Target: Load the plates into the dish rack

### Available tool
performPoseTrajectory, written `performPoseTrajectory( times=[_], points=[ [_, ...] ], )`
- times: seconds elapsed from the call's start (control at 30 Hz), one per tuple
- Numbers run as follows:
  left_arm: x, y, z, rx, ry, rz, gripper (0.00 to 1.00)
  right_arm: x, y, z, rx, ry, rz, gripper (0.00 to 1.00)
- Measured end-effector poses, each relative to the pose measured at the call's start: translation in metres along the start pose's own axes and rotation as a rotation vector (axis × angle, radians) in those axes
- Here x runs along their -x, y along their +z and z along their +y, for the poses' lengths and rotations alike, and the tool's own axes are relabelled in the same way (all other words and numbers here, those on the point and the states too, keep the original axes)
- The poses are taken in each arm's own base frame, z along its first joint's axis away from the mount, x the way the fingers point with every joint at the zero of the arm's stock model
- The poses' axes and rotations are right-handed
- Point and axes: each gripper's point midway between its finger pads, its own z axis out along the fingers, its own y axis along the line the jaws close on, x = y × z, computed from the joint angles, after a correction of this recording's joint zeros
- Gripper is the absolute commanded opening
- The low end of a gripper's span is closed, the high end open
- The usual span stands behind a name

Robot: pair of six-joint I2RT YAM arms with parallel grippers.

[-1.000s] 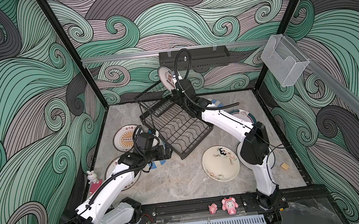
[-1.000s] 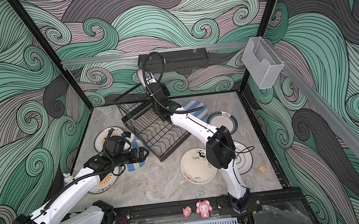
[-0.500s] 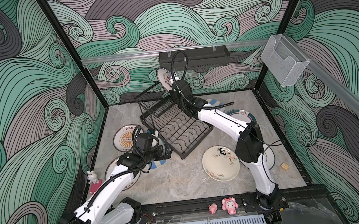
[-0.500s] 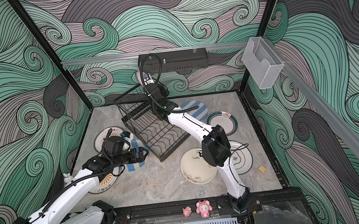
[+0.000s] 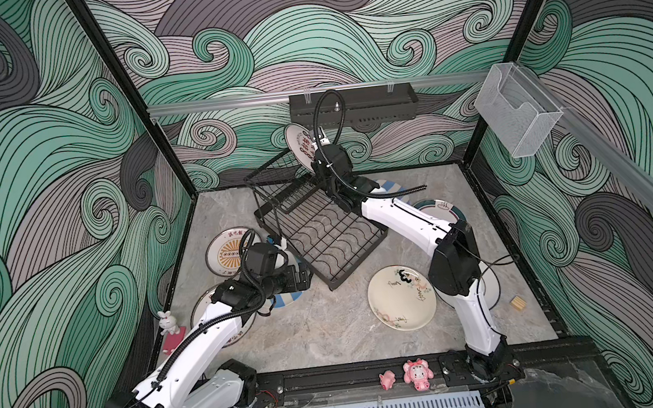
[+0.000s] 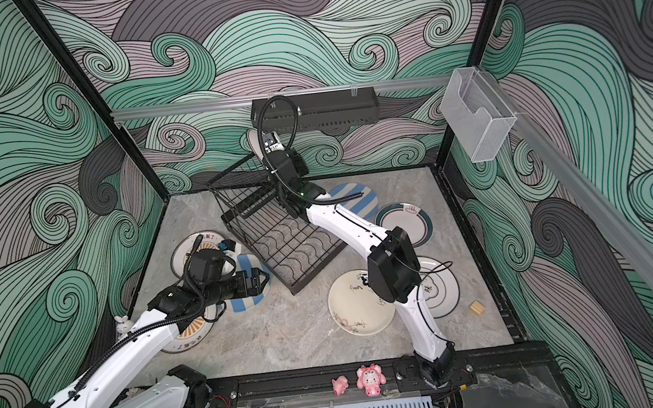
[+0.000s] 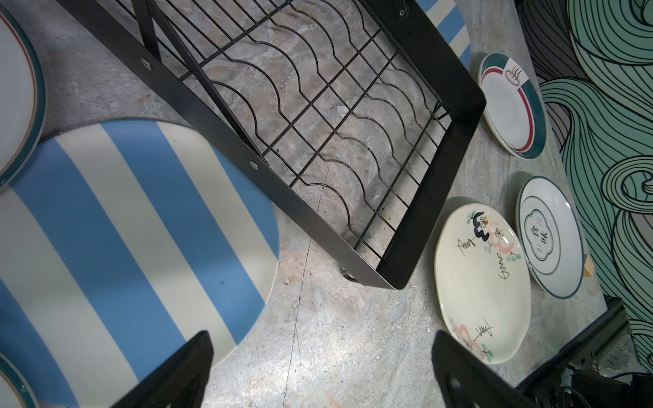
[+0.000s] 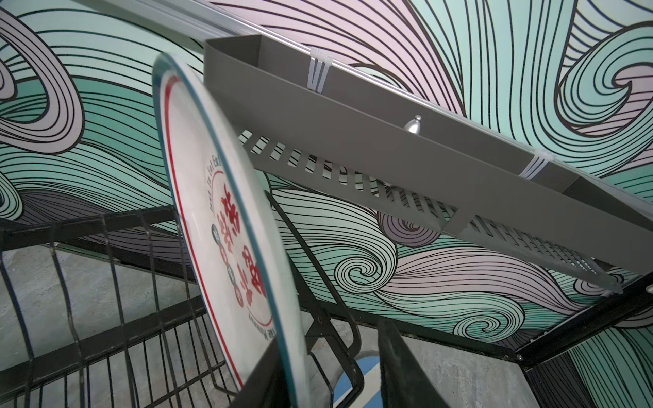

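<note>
The black wire dish rack [image 5: 364, 257] [image 6: 315, 271] [image 7: 456, 148] stands at the table's middle. A red-lettered plate [image 5: 301, 149] [image 6: 255, 140] [image 8: 226, 226] stands on edge, tilted, in its raised upper basket. My right gripper [image 5: 320, 145] [image 6: 272, 143] [image 8: 328, 339] is open around that plate's rim; one finger touches it and the other stands apart. My left gripper [image 5: 304, 276] [image 6: 264, 279] [image 7: 321, 335] hangs open and empty over the table beside a blue-striped plate [image 5: 289, 299] [image 6: 246, 304] [image 7: 123, 229]. Other plates lie flat: cream with drawings [image 5: 398, 301] [image 7: 477, 282], teal-rimmed [image 6: 406, 221], black-ringed [image 7: 551, 236].
Orange-sunburst plates [image 6: 188, 254] [image 6: 187, 340] lie at the left, partly under my left arm. Behind the rack lies a second striped plate [image 6: 358, 199]. On the back wall hangs a black shelf [image 5: 351, 106], and on the right wall a clear box [image 5: 515, 112]. Small figures [image 5: 417, 370] stand at the front edge.
My right gripper's jaws have opened off the red-lettered plate, which stays standing in the upper basket. The right arm shifted a little to the left. The left arm has hardly moved.
</note>
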Motion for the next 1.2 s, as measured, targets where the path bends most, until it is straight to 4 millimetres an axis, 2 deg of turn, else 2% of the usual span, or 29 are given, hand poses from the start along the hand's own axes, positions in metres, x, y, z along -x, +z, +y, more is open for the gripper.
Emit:
performPoseTrajectory(
  times=[0.2, 0.4, 0.73, 0.83, 1.03, 1.2],
  points=[
    [0.000, 0.000, 0.000, 0.000, 0.000, 0.000, 0.99, 0.001, -0.005, -0.005, 0.015, 0.004, 0.009, 0.48],
    [0.000, 0.000, 0.000, 0.000, 0.000, -0.001, 0.99, 0.005, -0.012, -0.006, 0.049, 0.022, 0.014, 0.44],
    [0.000, 0.000, 0.000, 0.002, 0.000, -0.002, 0.98, 0.005, -0.008, -0.005, 0.051, 0.009, 0.033, 0.40],
    [0.000, -0.002, 0.000, 0.001, 0.001, -0.008, 0.99, 0.003, -0.007, -0.003, 0.062, 0.009, 0.037, 0.30],
    [0.001, -0.002, 0.001, 0.003, 0.002, -0.011, 0.99, 0.001, -0.006, 0.005, 0.092, 0.010, 0.042, 0.00],
    [0.001, -0.002, 0.001, 0.006, 0.002, -0.013, 0.99, 0.005, -0.005, 0.005, 0.090, -0.003, 0.043, 0.00]
  ],
)
